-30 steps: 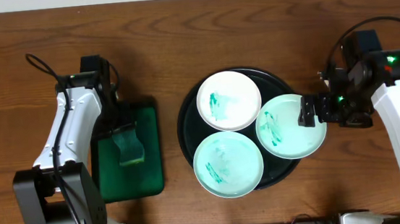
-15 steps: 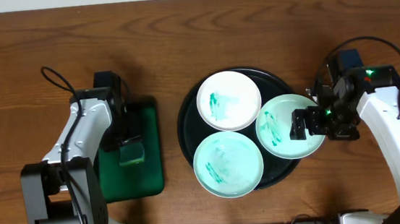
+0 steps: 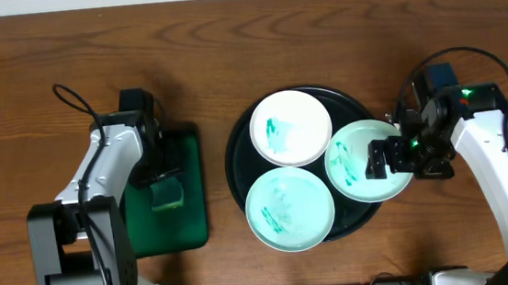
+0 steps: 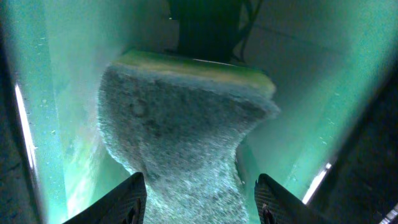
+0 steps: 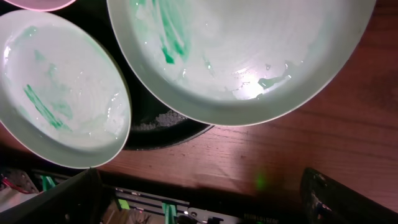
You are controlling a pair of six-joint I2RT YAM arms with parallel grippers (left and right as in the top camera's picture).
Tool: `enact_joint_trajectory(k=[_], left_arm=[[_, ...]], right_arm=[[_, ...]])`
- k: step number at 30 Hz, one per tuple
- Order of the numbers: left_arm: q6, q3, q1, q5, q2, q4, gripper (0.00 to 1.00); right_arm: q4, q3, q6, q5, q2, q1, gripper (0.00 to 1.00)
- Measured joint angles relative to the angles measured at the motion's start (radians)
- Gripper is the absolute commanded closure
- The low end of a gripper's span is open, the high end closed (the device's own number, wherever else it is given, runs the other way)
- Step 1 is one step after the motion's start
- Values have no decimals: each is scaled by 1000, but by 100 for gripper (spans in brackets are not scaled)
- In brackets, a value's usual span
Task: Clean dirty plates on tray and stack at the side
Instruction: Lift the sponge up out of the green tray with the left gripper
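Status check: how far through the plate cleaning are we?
Done: nothing yet; top plate, front plate and right plate all sit smeared green on the tray, none stacked aside. Hands: left gripper is part open at the sponge in the green tray; right gripper hangs open at the right plate's rim. Left: wipe and stack all three.

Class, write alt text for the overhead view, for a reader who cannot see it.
Three white plates with green smears sit on a black tray on a wooden table. The open right gripper hangs over the right-hand plate; the left gripper is part open at a sponge in a green tray.
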Motion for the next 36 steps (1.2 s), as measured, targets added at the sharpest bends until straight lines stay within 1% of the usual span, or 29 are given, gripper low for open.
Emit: enact_joint_trajectory(k=[9, 15, 19, 23, 25, 26, 29, 36], left_arm=[[-44, 0, 0, -52, 5, 2, 45], [-58, 0, 0, -60, 10, 6, 46], [-60, 0, 0, -59, 37, 16, 48], [-67, 0, 0, -55, 55, 20, 57], [-68, 0, 0, -53, 55, 22, 68], [-64, 0, 0, -52, 55, 23, 76], [-72, -1, 0, -52, 55, 26, 92], [-66, -2, 0, -52, 55, 29, 93]], right_arm=[[0, 0, 0, 0, 0, 19, 1], [0, 0, 0, 0, 0, 27, 1], [0, 0, 0, -1, 0, 27, 1], [0, 0, 0, -2, 0, 27, 1], [0, 0, 0, -3, 0, 27, 1], [0, 0, 0, -3, 0, 27, 1], [0, 0, 0, -4, 0, 27, 1], [0, 0, 0, -4, 0, 27, 1]])
